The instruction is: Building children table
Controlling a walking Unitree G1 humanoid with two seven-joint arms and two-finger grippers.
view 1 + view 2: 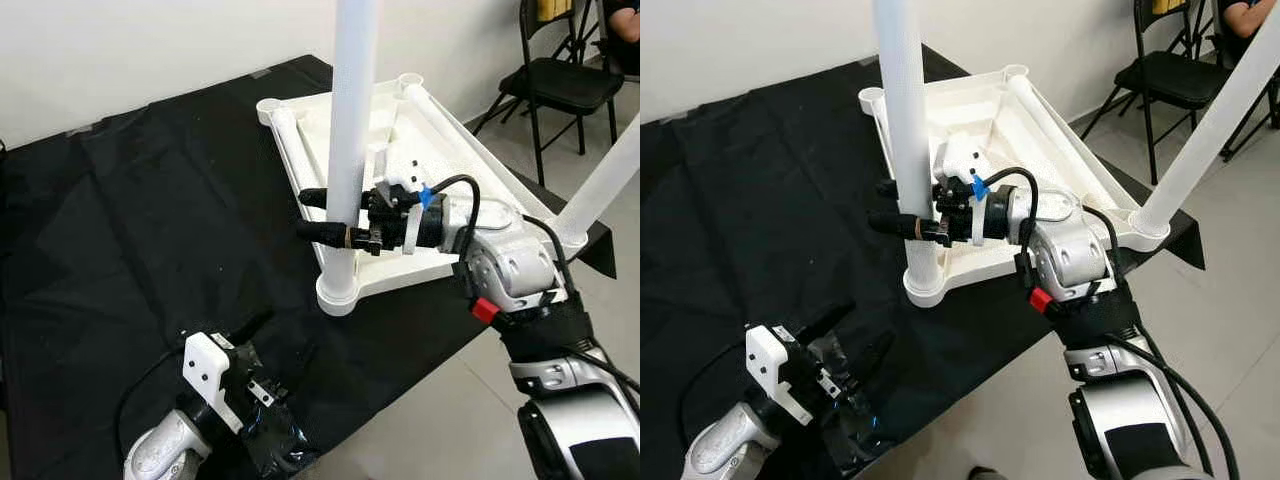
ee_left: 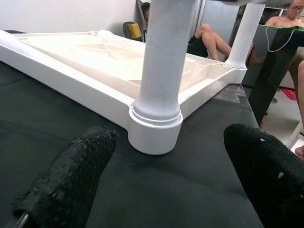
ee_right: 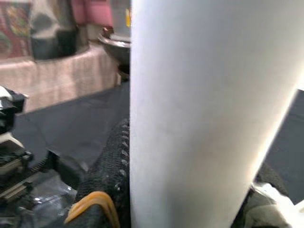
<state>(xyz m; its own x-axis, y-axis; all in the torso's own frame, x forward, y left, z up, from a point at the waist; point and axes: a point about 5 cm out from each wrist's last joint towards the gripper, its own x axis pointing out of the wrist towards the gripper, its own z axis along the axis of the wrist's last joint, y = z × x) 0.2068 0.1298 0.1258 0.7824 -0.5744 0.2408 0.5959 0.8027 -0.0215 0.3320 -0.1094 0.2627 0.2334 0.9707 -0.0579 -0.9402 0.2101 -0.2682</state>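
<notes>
- The left gripper hovers low over the black cloth at about 7 o'clock from the near corner socket; its fingers stand wide apart, holding nothing, and aim at that socket.
- The tabletop lies upside down on the cloth-covered surface, its long axis running from 5 o'clock to 11 o'clock, with the underside ribs facing up.
- The near leg stands upright in the near corner socket, long axis vertical; its upper end is cut off by the frame edge.
- The right gripper comes in from 3 o'clock and is clamped on the near leg partway up, one finger on each side.
- In the right wrist view the leg is a blurred white column with a finger pressed against it.
- A second leg rises tilted from the right corner socket, its top cut off.
- A folding chair stands at 1 o'clock, partly cropped.
</notes>
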